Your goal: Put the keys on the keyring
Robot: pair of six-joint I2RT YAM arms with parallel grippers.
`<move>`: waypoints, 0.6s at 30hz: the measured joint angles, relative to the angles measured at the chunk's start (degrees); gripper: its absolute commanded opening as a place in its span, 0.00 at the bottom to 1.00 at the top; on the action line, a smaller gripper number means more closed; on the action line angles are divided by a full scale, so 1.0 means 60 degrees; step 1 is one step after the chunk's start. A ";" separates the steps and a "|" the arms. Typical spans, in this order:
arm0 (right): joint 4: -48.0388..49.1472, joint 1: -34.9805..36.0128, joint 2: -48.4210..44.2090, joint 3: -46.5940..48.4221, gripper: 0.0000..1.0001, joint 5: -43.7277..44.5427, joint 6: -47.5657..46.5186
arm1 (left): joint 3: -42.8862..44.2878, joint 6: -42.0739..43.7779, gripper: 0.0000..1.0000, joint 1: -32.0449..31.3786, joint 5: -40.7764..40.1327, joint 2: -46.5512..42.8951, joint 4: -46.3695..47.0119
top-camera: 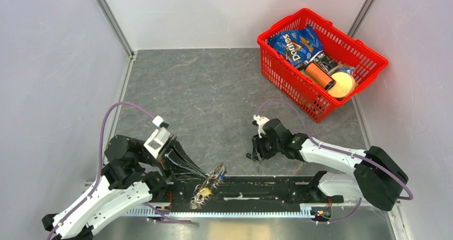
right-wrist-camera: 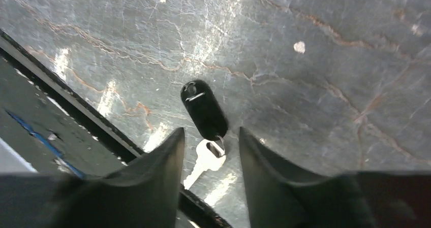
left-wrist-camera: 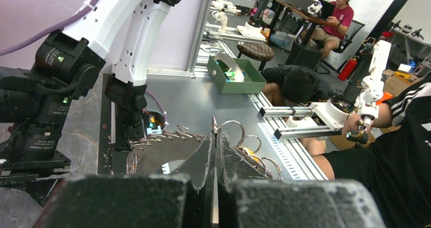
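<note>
Grey, veined stone-look table [top-camera: 213, 90] between pale walls; a red plastic lattice basket [top-camera: 278, 74] stands far right. At the near edge the left gripper [top-camera: 200, 173] reaches the spiky metal keyring [top-camera: 209, 185].

Left wrist: its rough black fingers [left-wrist-camera: 201, 157] are pinched together on a thin metal edge of the keyring [left-wrist-camera: 233, 121], wire loops fanning either side.

Right wrist: the right gripper [right-wrist-camera: 211, 131] stands parted and holds nothing. A glossy black oval key [right-wrist-camera: 203, 111] with a silver blade lies flat on the table between its tips.
</note>
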 measured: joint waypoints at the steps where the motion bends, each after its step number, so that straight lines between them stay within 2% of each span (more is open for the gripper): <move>1: 0.0000 0.0040 0.0098 0.0062 0.62 0.0120 0.0000 | 0.0004 0.0000 0.02 0.0000 0.0000 0.0004 0.0000; 4: 0.0011 0.0142 0.0073 0.0222 0.81 0.0532 -0.0033 | 0.0004 0.0004 0.02 0.0000 -0.0007 0.0004 -0.0051; 5: 0.0029 0.0168 -0.0069 0.0255 0.96 0.0703 -0.0058 | 0.0007 0.0004 0.02 0.0000 -0.0011 0.0004 -0.0084; 14: -0.0149 0.0197 -0.2167 0.0259 0.97 0.2379 0.0299 | 0.0007 0.0018 0.02 0.0000 -0.0073 -0.0011 -0.0419; 18: -0.0747 0.0193 -0.2517 0.0393 0.97 0.2306 0.0667 | 0.0007 0.0087 0.02 0.0004 -0.0073 0.0022 -0.0466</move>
